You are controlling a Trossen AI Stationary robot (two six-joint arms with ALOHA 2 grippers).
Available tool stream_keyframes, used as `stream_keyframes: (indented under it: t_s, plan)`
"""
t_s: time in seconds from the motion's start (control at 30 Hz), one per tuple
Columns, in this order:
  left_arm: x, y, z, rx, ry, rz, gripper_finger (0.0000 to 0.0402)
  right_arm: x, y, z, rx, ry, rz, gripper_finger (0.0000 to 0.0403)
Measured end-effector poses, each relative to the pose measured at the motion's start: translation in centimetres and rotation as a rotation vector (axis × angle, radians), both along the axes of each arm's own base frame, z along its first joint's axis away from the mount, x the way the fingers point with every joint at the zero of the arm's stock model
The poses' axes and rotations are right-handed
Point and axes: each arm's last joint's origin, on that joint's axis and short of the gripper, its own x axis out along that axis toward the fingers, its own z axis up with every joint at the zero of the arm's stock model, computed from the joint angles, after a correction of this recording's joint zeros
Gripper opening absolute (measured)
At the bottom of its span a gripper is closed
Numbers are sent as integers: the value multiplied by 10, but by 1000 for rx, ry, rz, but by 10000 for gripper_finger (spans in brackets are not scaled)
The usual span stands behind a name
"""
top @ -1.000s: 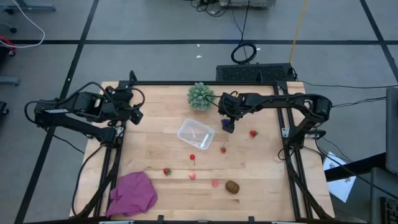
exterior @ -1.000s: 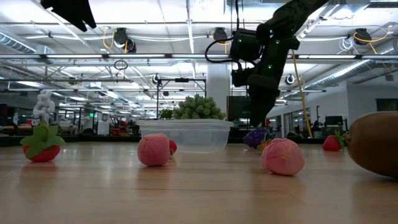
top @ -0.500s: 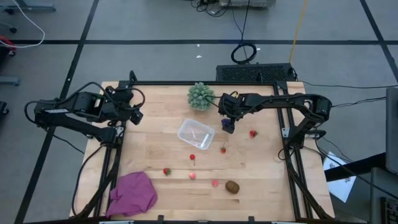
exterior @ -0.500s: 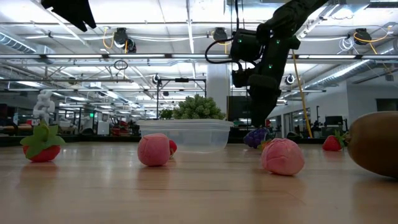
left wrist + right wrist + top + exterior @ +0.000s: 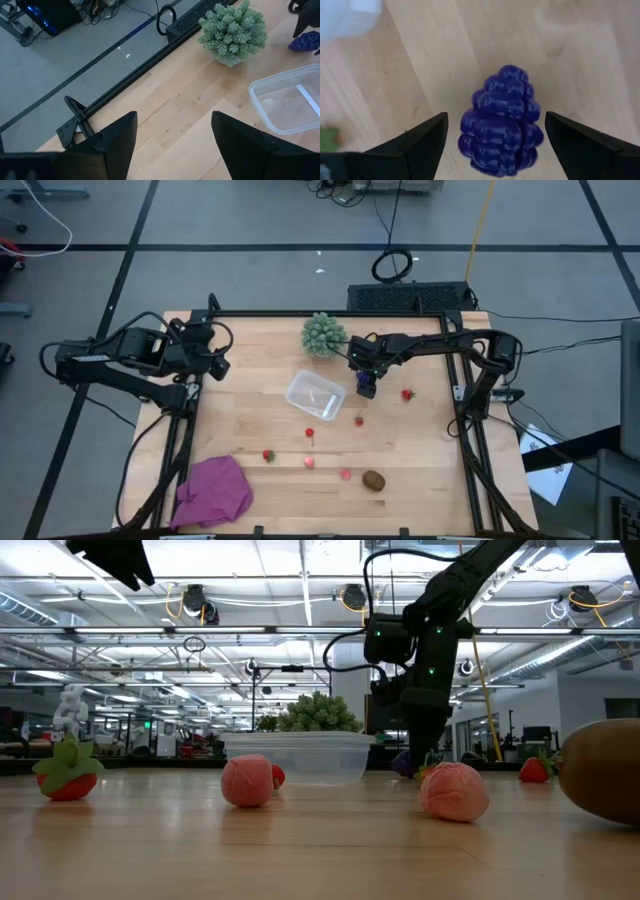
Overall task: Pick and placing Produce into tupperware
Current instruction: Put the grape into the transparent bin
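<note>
the tupperware (image 5: pixel 315 395) is sitting near the middle of the pale wooden tabletop (image 5: pixel 250 420), clear and showing nothing inside but a pale strip on its floor. the produce is lying scattered around it. a purple piece (image 5: pixel 366 386) is resting on the wood just beside the tupperware, on the right arm's side, and the right claw (image 5: pixel 365 383) is hanging straight over it with its fingers spread, one on either side of the purple piece (image 5: pixel 501 122) without touching it. a red berry (image 5: pixel 407 394) is lying farther out on that same side. another red berry (image 5: pixel 359 420) is sitting near the tupperware's front corner, and one more (image 5: pixel 309 433) is lying just in front of the tupperware. farther toward the front edge, a red berry (image 5: pixel 268 455), two pink pieces (image 5: pixel 310 462) (image 5: pixel 346 474) and a brown oval piece (image 5: pixel 373 479) are lying in a loose row.

a pale-green spiky ball (image 5: pixel 323 334) is standing behind the tupperware near the back rail. a magenta cloth (image 5: pixel 213 491) is lying crumpled at the front corner on the left arm's side. the left claw (image 5: pixel 217 364) is waiting above the tabletop's edge, well apart from the tupperware, with its fingers (image 5: pixel 116 140) spread and holding nothing.

a black frame is running around the tabletop, standing on grey floor with dark lines and cables. across the tabletop, a large hall with ceiling lights and pipework is showing.
</note>
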Motion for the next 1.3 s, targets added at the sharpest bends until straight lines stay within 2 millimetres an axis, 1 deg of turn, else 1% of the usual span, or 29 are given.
stream_keyframes:
  t_s: [0.13,0.23,0.37,0.53,1.0,1.1,1.3]
  plan:
    - [0,0,0,0,0,0,257,1,0,-10,10,32,3,325]
    - [0,0,0,0,1,-1,257,2,-1,-13,6,35,13,325]
    - [0,0,0,0,1,-1,257,3,-1,-11,0,22,21,325]
    - [0,0,0,0,1,-1,257,7,-2,-5,-23,-43,26,325]
    - [0,0,0,-2,-2,2,257,5,-2,-6,-15,-23,24,324]
    - [0,0,0,-2,-2,2,257,5,-1,-6,-13,-18,22,312]
    - [0,0,0,-2,-3,2,257,5,-1,-6,-13,-16,22,268]
